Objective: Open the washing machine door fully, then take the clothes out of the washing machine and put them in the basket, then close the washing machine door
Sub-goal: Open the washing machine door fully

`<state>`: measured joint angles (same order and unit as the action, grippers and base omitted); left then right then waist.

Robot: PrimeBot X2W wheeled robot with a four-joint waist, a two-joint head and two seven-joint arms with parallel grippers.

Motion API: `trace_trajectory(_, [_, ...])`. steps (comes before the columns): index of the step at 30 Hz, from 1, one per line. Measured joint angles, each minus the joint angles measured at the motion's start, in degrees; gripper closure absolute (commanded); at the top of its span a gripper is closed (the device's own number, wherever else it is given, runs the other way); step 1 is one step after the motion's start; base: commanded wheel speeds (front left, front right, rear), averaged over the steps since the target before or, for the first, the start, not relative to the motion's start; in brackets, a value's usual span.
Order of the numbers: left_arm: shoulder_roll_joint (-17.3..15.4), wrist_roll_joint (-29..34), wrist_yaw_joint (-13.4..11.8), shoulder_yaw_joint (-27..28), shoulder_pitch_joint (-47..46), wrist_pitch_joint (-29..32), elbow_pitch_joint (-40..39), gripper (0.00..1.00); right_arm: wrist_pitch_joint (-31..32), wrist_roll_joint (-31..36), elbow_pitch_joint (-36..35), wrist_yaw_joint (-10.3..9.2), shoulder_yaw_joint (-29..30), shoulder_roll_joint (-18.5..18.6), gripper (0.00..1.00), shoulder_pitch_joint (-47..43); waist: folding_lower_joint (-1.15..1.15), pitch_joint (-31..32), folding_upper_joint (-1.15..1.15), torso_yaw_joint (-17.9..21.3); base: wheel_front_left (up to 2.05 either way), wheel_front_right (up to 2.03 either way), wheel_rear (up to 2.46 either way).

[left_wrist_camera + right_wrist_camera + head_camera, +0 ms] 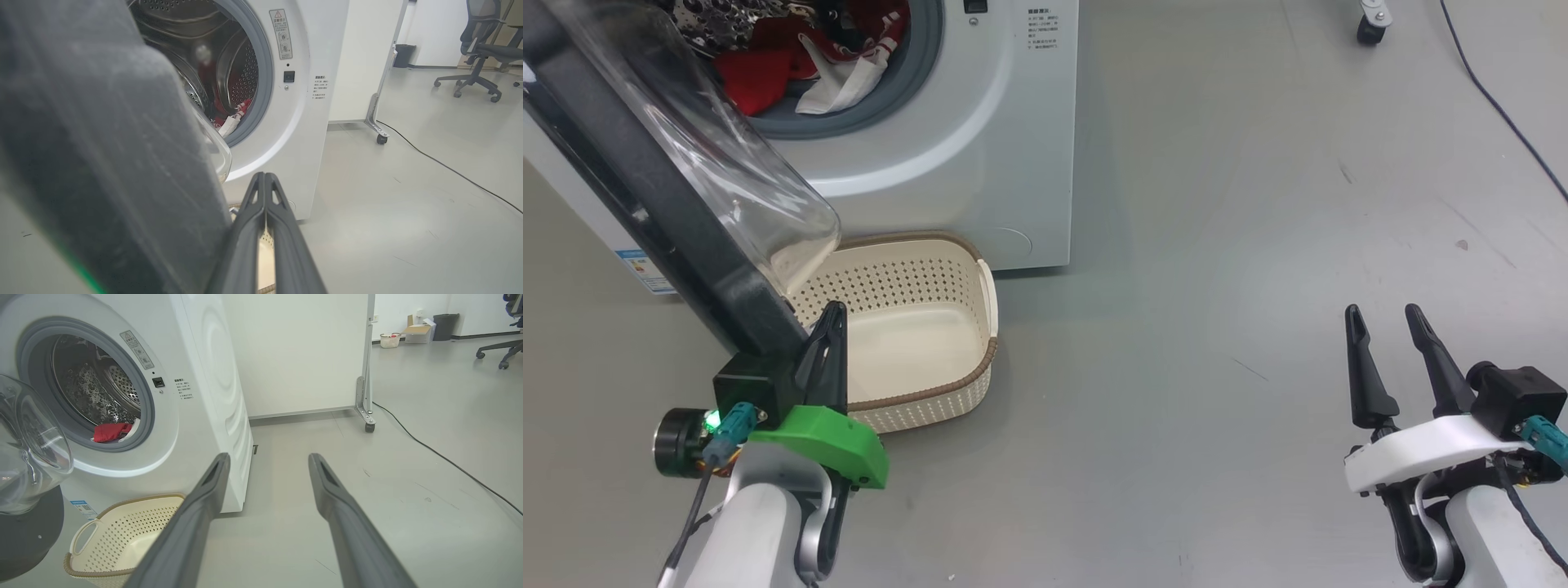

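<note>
**Washing machine door (645, 192) stands swung out, clothes lie in the drum**

Left gripper (832, 320) first: it sits low on the left, the pale forearm reaching forward under a green wrist shell. Both dark fingers are pressed flat together with nothing between them. Their tips point up right beside the lower edge of the door's black rim, and whether they touch it is hard to call. From the left wrist, that same closed pair rises just to the right of the door's dark bulk.

Now over to the right gripper (1383, 320). It hovers above bare floor (1217, 286), well apart from the machine and the basket. Its fingers are spread wide, they hold nothing, and they point forward.

On to the containers. The washing machine (1013, 122) has its steel drum exposed, and the clothes (768, 73) are inside. They form a red heap, with a white panel draped over the grey gasket lip. The basket (915, 282) stands on the floor just in front of the machine. The door's clear glass bowl overhangs its far left corner, and its bare cream bottom is in plain sight.
</note>
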<state>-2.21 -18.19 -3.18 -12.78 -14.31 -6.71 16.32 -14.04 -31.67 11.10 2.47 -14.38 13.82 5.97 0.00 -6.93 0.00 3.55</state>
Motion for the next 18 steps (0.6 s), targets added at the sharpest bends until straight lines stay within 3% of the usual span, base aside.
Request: trace_trajectory(18, [1.2, -1.9, 0.0, -1.9, -1.8, -3.0, 3.8, 1.00, 0.0, 0.6, 0.0, 0.48, 1.3, 0.2, 0.00, -0.4, 0.00, 0.0, 0.00, -6.5, 0.00, 0.00, 0.00])
